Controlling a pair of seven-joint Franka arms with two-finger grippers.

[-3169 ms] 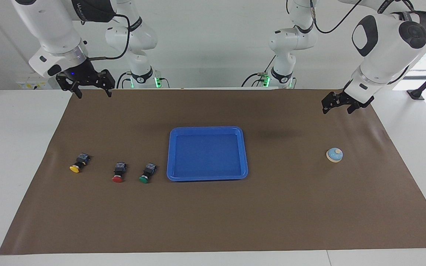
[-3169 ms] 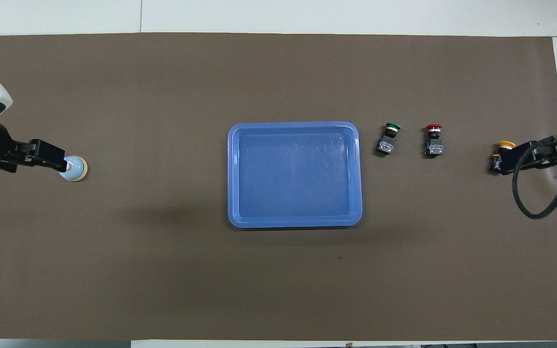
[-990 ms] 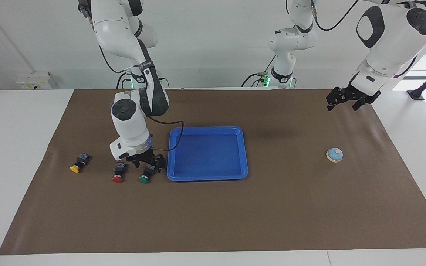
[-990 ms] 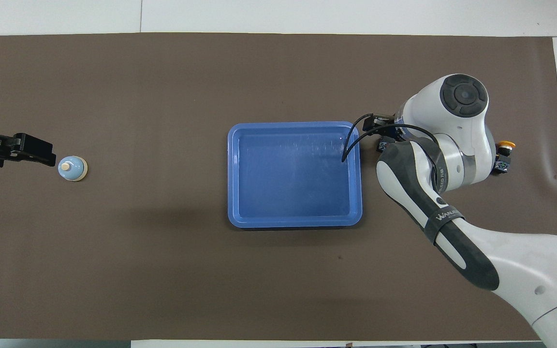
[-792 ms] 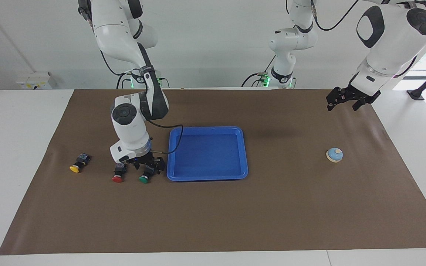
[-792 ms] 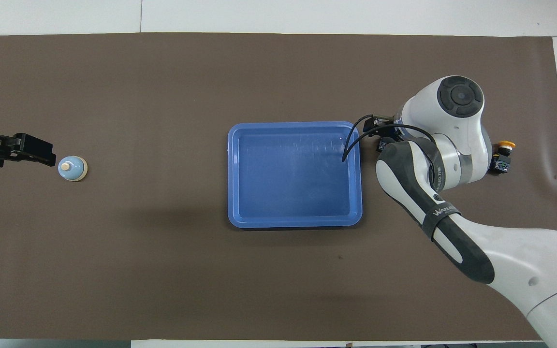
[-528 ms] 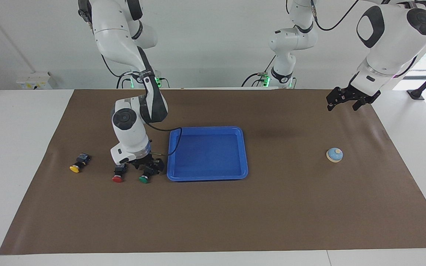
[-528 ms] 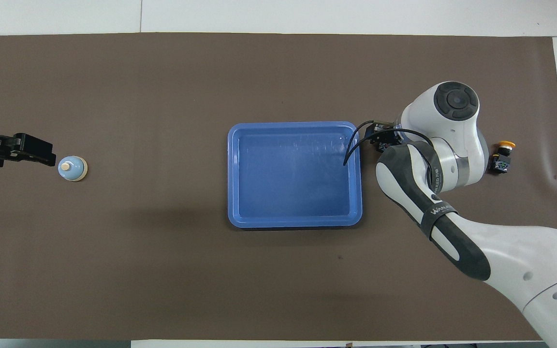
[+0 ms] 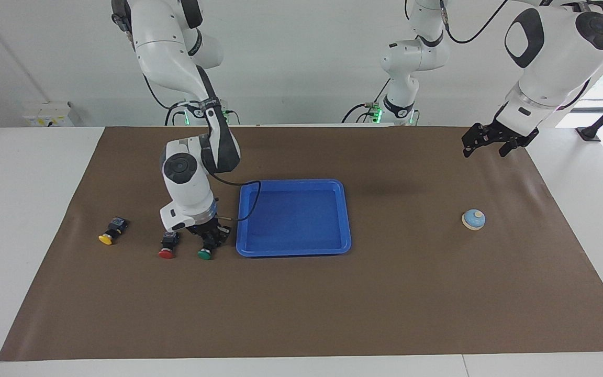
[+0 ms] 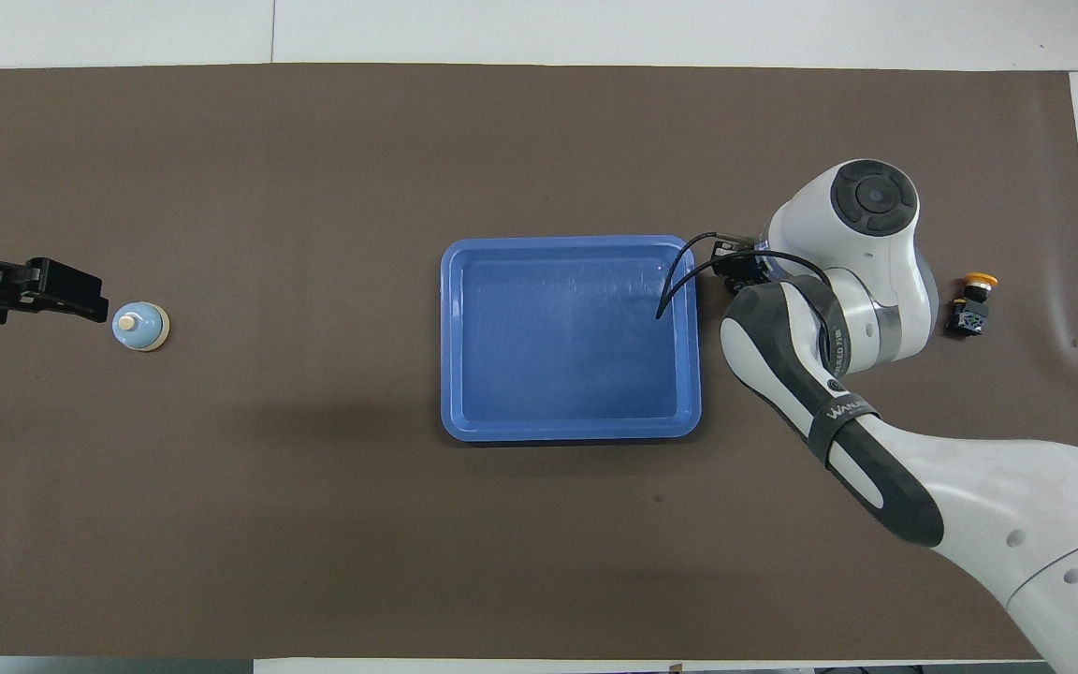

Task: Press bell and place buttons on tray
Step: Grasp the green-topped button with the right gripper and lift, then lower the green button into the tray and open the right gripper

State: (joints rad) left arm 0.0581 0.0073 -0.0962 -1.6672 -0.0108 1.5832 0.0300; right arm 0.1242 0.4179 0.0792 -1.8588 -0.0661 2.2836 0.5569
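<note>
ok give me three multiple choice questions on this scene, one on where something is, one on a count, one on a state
1. Where is the bell?
A. on the tray
B. on the brown mat toward the left arm's end of the table
C. beside the yellow button

2. How many buttons lie on the blue tray?
A. none
B. one
C. three

3. What is the right gripper doing?
A. waiting open above the bell
B. resting open in the tray
C. shut on the green button

Answers:
1. B: the bell sits alone on the mat, with the left gripper open in the air nearer the robots' side of it.
2. A: the tray is bare; the yellow button, the red button and the green one are all on the mat beside it.
3. C: its fingers are closed around the green button's black body, down at the mat.
</note>
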